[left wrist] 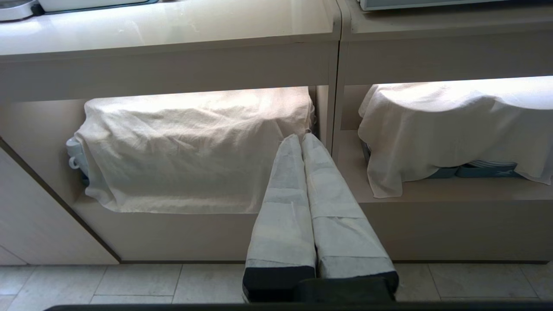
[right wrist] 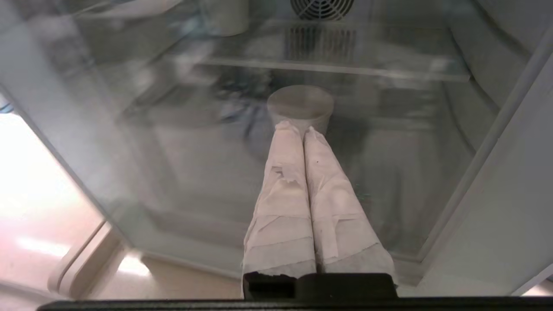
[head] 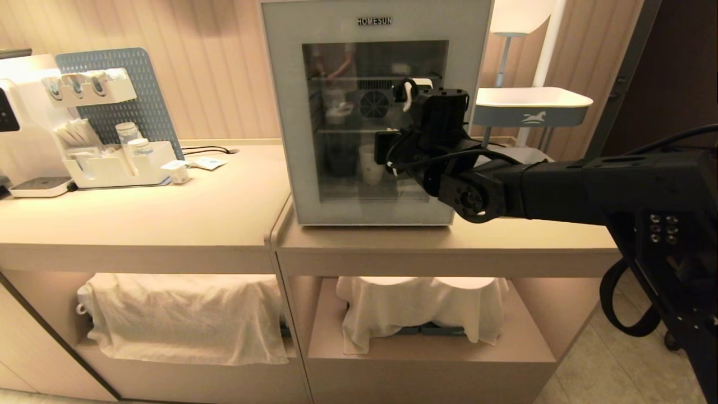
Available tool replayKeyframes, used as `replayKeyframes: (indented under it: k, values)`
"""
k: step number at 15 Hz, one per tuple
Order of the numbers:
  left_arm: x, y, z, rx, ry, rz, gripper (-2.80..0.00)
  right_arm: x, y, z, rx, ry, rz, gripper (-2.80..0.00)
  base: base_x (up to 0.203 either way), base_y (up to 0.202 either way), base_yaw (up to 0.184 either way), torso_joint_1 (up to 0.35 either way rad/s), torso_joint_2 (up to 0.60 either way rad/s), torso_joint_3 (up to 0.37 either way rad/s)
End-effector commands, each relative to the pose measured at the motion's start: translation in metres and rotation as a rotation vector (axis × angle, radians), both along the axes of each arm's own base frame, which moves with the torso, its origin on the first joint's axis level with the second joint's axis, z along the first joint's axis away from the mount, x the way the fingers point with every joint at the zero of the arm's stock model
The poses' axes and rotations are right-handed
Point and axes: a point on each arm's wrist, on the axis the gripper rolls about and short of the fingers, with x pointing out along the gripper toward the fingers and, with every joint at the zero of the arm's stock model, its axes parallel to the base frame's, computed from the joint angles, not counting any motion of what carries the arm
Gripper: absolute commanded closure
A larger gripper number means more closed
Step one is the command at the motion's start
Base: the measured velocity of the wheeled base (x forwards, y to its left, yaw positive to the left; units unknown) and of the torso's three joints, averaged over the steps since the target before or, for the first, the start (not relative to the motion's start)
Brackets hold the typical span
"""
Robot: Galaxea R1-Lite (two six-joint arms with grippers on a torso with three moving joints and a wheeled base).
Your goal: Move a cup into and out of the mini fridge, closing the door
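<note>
Inside, tapered paper cup [head: 371, 164] – glass door [head: 374, 120] closed

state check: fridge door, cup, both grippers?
door: shut on the mini fridge.
cup: upright inside, behind the glass, on the lower level.
right gripper: shut, empty, raised in front of the door glass.
left gripper: shut, empty, parked low facing the cloth-covered lower shelves.

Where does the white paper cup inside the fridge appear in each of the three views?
Head view: cup behind the door glass, low in the fridge, beside the right gripper.
Left wrist view: not in it.
Right wrist view: cup just beyond the shut fingers.
Shared landmark: the round fan.
</note>
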Motion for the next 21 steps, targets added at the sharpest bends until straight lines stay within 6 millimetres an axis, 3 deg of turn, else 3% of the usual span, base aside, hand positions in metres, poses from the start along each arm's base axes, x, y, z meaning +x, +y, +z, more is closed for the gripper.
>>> replayKeyframes:
  k: [1, 7, 10, 13, 16, 19, 21]
  values:
    - [0.000, 0.000, 0.000, 0.001, 0.000, -0.001, 0.00, -0.006, -0.006, 0.014, 0.011, -0.016, -0.005, 0.00, 0.000, 0.000, 0.000, 0.000, 0.00, 0.000]
    - [0.000, 0.000, 0.000, 0.001, 0.000, 0.001, 0.00, -0.025, -0.028, 0.044, 0.026, -0.040, -0.026, 0.00, 0.000, 0.000, 0.000, 0.000, 0.00, 0.000]
    - [0.000, 0.000, 0.000, 0.001, 0.000, 0.001, 0.00, -0.060, -0.058, 0.059, -0.018, 0.001, -0.052, 0.00, 0.000, 0.000, 0.000, 0.000, 0.00, 0.000]
    - [0.000, 0.000, 0.000, 0.001, 0.000, 0.001, 0.00, -0.118, -0.119, 0.067, -0.121, 0.135, -0.115, 0.00, 0.000, 0.000, 0.000, 0.000, 0.00, 0.000]
    - [0.000, 0.000, 0.000, 0.001, 0.000, 0.000, 0.00, -0.194, -0.190, 0.055, -0.176, 0.300, -0.221, 0.00, 0.000, 0.000, 0.000, 0.000, 0.00, 0.000]
    - [0.000, 0.000, 0.000, 0.001, 0.000, 0.001, 0.00, -0.279, -0.241, 0.028, -0.156, 0.353, -0.289, 0.00, 0.000, 0.000, 0.000, 0.000, 0.00, 0.000]
    - [0.000, 0.000, 0.000, 0.001, 0.000, 0.001, 0.00, -0.335, -0.262, 0.000, -0.142, 0.338, -0.304, 0.00, 0.000, 0.000, 0.000, 0.000, 0.00, 0.000]
